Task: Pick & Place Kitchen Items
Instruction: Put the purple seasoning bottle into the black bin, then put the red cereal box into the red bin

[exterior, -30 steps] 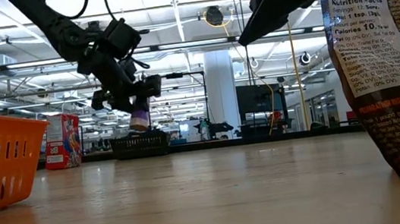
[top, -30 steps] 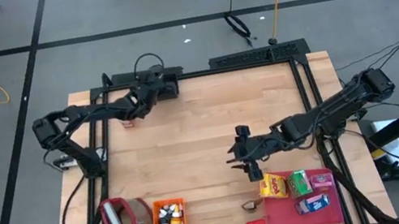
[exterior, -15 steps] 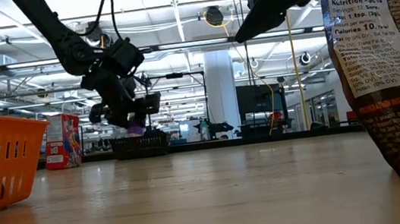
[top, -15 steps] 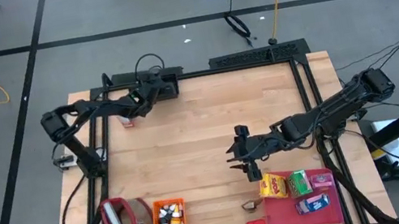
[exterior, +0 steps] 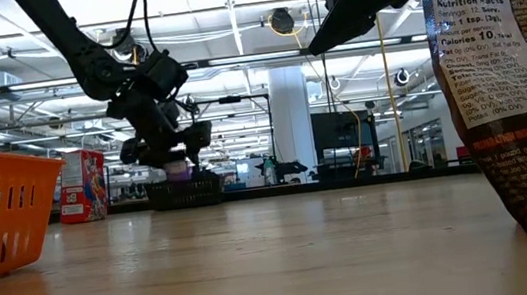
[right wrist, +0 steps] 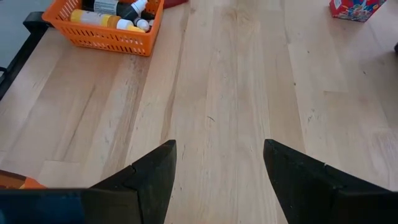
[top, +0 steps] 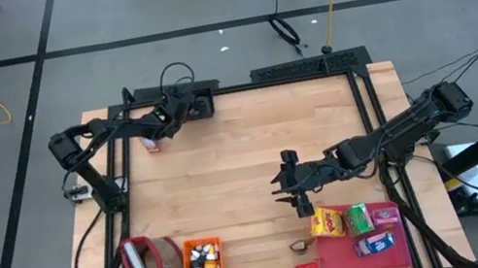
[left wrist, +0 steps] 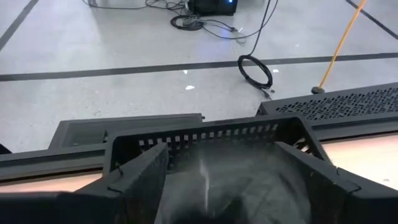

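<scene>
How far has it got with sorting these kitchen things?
Looks partly done: bottles already lie in the orange crate. In hand: the left gripper is over the black basket at the far edge, jaws apart, a small purple item beneath them. Left: boxes on the pink tray; the right gripper waits open above the table, empty.

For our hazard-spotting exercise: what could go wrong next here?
The small purple item at the left gripper could hit the rim of the black basket and fall outside. The right gripper, jaws open, hovers near the yellow box and might knock it when it moves.
</scene>
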{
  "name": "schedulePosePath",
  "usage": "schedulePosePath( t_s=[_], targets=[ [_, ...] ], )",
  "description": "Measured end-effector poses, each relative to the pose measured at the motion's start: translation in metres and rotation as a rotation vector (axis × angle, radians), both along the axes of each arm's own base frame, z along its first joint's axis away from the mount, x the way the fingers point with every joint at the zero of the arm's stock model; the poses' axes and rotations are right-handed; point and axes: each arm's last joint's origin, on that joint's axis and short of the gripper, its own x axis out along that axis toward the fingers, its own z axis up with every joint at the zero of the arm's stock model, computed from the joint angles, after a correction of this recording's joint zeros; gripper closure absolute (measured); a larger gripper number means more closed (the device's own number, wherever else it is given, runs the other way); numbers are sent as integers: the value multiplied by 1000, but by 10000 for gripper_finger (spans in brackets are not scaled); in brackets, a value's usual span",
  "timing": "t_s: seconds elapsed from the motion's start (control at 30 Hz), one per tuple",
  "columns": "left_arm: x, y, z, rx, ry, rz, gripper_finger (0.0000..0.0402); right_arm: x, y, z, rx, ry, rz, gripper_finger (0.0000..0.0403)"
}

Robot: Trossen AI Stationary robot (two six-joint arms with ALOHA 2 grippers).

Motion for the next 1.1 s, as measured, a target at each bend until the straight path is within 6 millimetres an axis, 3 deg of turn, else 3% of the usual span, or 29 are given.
schedulePosePath(
  t_s=[0.17, 0.47, 1.1],
  targets=[
    [0, -1, 4, 13, -2, -10, 108, 0, 0, 0, 0, 0, 0, 170],
    [-7, -8, 37, 71, -40, -45, 108, 0, 0, 0, 0, -2, 0, 170],
    [-50, -71, 73, -108, 152, -25, 108, 0, 0, 1, 0, -6, 1, 170]
  ],
)
